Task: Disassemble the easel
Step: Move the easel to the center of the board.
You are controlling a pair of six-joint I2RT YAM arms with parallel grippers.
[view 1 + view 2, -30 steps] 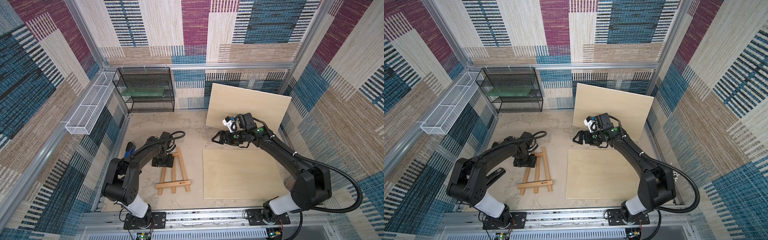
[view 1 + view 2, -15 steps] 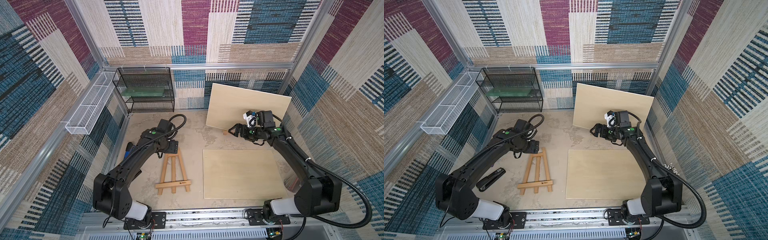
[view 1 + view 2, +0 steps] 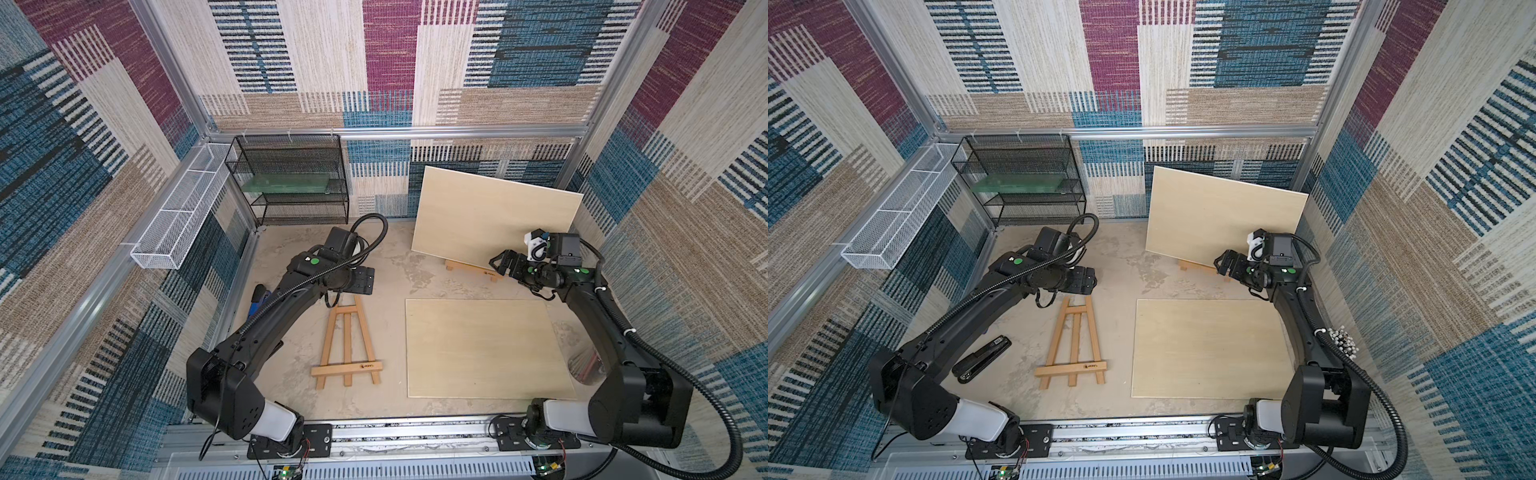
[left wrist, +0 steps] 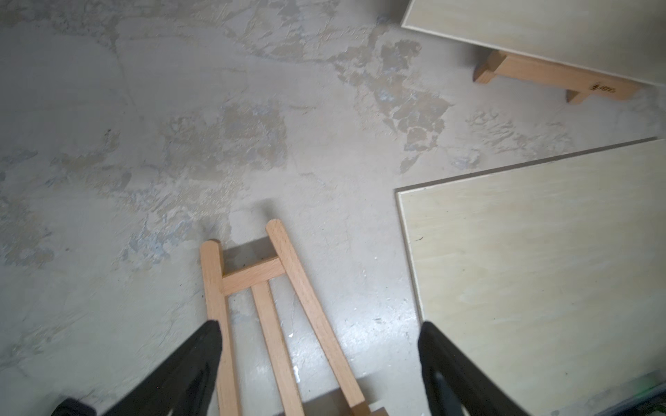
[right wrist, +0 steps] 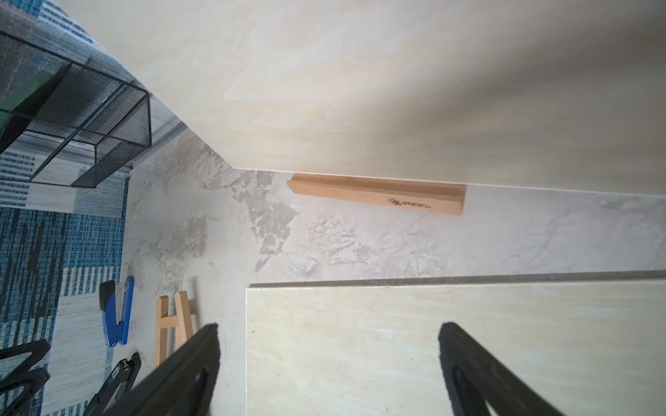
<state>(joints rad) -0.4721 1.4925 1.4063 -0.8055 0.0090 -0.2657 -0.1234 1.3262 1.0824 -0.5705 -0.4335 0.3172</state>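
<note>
Lately our right gripper [image 5: 328, 326] swung toward the desk's [image 3: 390, 266] right edge; it and left gripper [image 4: 320, 327] gape empty.
We judge the easel [image 3: 347, 336] light, stiff; pinch a leg.

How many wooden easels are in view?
2. The flat easel lies near the middle; the standing easel is at the back, mostly hidden behind the upright board. No others show.

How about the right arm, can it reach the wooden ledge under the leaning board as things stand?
Probably yes. The right gripper hangs open near the ledge, with nothing standing between them. Only the leaning board above it crowds the approach from the top.
</note>
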